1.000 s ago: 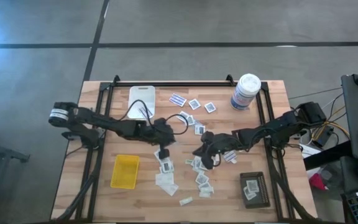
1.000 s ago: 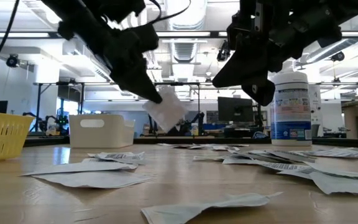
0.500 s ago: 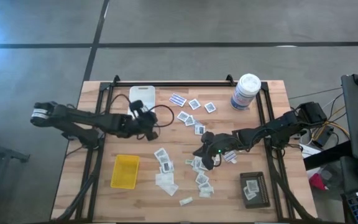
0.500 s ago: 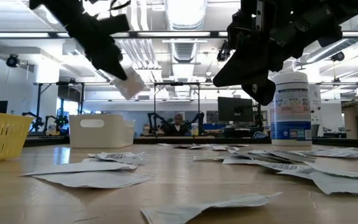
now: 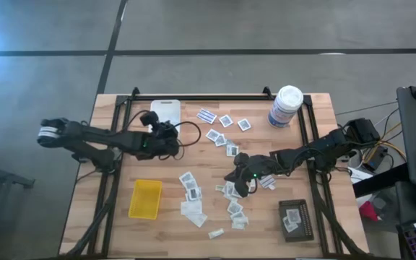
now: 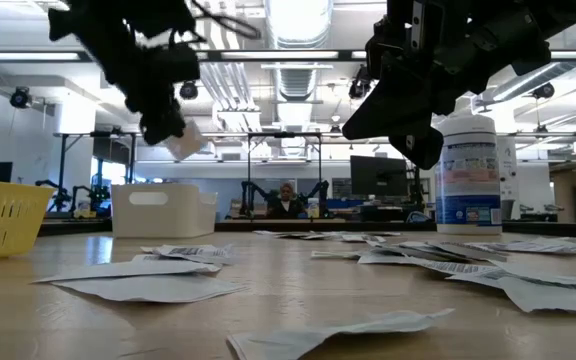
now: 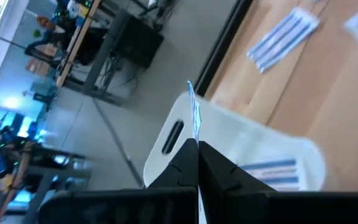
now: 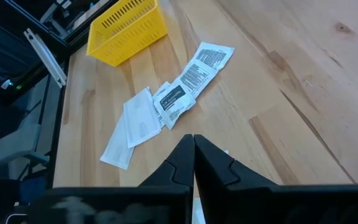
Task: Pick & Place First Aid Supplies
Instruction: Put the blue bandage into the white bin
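Packet (image 7: 193, 112), thin and white, sits pinched edge-on in the left claw (image 5: 166, 134), raised above the white tray (image 5: 165, 110) at the table's (image 5: 323, 130) far left. Right claw (image 5: 238, 182), pressed together, hovers over loose packets (image 5: 233, 206) scattered mid-table.

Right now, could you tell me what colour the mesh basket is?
Black: the basket shows best in the high view.
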`<control>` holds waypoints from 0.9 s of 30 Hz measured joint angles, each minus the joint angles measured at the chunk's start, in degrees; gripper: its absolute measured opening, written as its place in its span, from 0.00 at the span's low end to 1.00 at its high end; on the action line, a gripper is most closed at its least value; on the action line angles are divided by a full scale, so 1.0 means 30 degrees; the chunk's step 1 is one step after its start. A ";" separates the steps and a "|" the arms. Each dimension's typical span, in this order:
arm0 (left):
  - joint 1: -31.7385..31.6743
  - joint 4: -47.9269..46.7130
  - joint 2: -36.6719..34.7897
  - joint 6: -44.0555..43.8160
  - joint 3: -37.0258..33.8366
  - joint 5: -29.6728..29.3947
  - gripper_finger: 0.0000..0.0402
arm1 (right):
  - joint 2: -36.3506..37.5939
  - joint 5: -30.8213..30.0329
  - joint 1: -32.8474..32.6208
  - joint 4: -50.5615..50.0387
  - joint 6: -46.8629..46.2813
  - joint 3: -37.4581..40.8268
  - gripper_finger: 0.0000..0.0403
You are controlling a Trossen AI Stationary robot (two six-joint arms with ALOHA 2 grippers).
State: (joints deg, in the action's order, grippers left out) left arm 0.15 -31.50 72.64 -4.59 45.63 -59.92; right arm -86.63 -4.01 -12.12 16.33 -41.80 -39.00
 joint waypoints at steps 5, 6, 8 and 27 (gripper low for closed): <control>-0.0744 0.0081 0.0544 -0.0224 -0.0845 0.0034 0.00 | 0.0000 -0.0005 0.0000 0.0000 -0.0007 0.0000 0.02; -0.0875 0.0171 0.0655 -0.0273 -0.1019 0.0166 0.00 | 0.0000 -0.0007 0.0000 -0.0002 -0.0007 0.0000 0.02; -0.1075 0.0320 0.0909 -0.0273 -0.1331 0.0385 0.00 | 0.0000 -0.0015 0.0000 0.0004 -0.0001 0.0000 0.02; -0.2470 0.2803 0.4372 0.1519 -0.1543 0.1619 0.00 | -0.0007 -0.0219 0.0044 0.0047 -0.0430 0.0000 0.02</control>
State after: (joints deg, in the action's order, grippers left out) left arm -7.26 -23.09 85.76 -0.03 41.00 -55.07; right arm -86.65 -4.67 -11.99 16.47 -43.09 -39.00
